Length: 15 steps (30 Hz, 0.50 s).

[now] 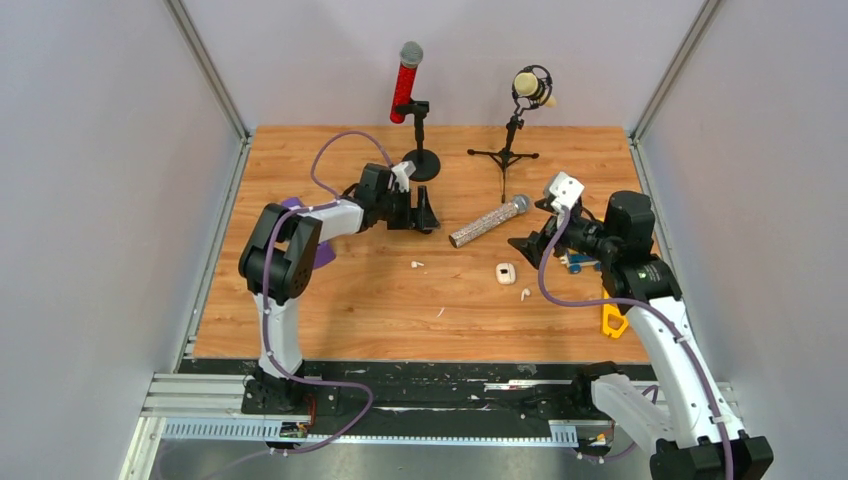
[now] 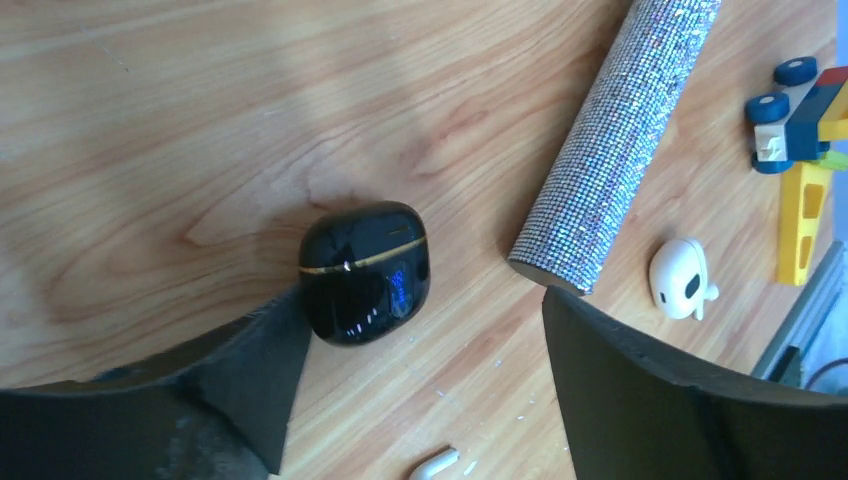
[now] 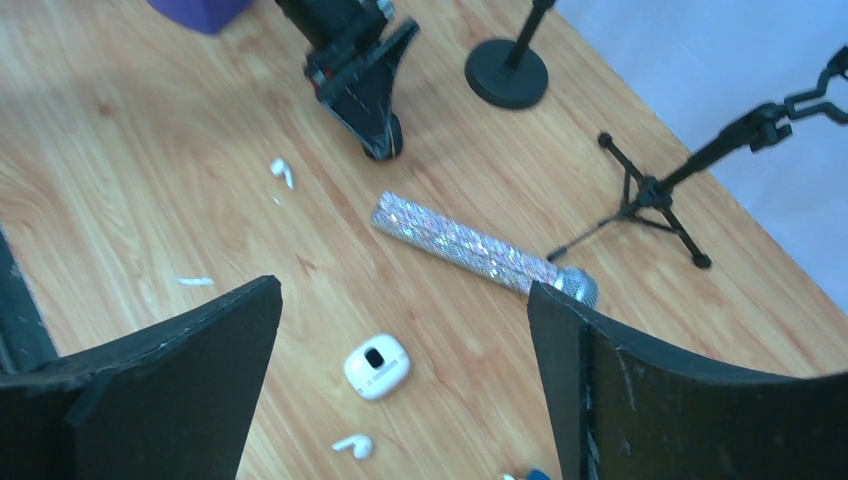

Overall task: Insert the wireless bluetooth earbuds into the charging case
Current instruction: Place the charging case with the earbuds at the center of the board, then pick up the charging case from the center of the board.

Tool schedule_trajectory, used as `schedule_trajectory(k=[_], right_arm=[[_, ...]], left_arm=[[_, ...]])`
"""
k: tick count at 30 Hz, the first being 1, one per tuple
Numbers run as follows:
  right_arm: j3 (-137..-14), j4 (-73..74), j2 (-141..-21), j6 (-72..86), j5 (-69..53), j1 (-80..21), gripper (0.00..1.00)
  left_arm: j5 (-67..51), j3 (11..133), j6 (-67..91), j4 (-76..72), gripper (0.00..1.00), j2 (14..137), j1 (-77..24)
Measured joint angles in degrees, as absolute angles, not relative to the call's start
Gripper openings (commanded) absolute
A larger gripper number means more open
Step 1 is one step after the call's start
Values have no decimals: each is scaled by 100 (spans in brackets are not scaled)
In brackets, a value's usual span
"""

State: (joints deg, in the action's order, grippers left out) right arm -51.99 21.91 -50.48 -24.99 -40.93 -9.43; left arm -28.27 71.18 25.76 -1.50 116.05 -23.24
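A black charging case (image 2: 365, 272) with a gold seam lies shut on the wooden table. My left gripper (image 2: 428, 312) stands open over it, and its left finger (image 2: 250, 385) touches the case's side. A white earbud (image 2: 435, 465) lies just below, between the fingers; the top view shows it too (image 1: 417, 264). A white case (image 3: 377, 366) with a dark spot lies under my open right gripper (image 3: 405, 290), which holds nothing. A second white earbud (image 3: 354, 446) lies beside that case. In the top view the white case (image 1: 506, 272) sits between both grippers.
A glitter-covered microphone (image 1: 488, 222) lies between the arms. A red microphone on a round stand (image 1: 418, 160) and a tripod microphone (image 1: 510, 150) stand at the back. A toy car (image 1: 578, 263) and a yellow piece (image 1: 612, 320) lie right, a purple object (image 1: 322, 250) left.
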Motion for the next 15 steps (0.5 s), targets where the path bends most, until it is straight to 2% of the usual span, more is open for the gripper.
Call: schedule_trajectory(k=[7, 11, 15], right_arm=[[-4781, 2716, -5282, -3391, -3347, -930, 100], [-4644, 2860, -5975, -3538, -2965, -930, 100], [-4646, 2902, -6943, -3448, -2705, -930, 99]], left_arm=[[-2495, 7043, 2517, -73, 100, 11375, -2338], [-2344, 6873, 2381, 233, 100, 11006, -2331], [-2329, 6742, 2069, 545, 100, 10097, -2316]])
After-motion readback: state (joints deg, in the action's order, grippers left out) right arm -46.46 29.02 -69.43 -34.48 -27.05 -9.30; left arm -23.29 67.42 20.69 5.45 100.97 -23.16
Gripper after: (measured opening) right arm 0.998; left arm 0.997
